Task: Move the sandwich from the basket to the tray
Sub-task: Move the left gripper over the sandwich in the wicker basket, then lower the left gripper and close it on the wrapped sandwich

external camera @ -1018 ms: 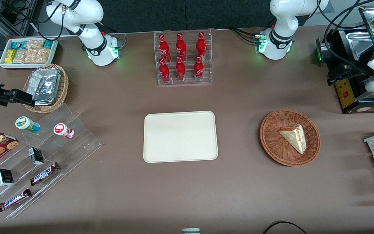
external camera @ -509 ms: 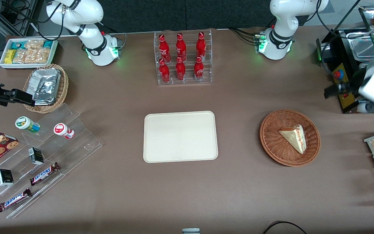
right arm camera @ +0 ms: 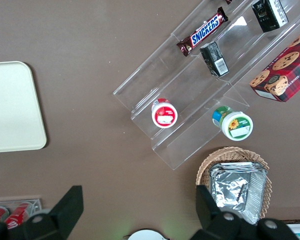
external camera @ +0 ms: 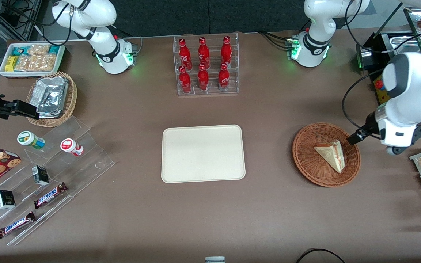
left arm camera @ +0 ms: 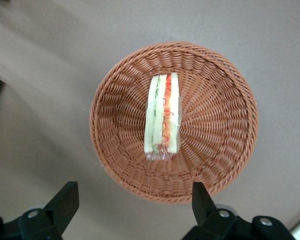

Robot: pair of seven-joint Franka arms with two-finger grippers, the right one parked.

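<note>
End effector (left arm camera: 132, 210) hovers above the basket (left arm camera: 225, 150) rim, fingers spread, holding nothing. Sandwich (left arm camera: 163, 114) looks light, soft, slippery-wrapped; probably best pinched gently across its flat bread faces, mid-wedge.

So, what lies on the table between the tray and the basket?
Nothing: in the front view, only bare brown table separates the tray from the basket. The sandwich lies inside the basket; the open gripper hovers above it.

Brown table (external camera: 269, 219), dark wall (external camera: 210, 14), even light
</note>
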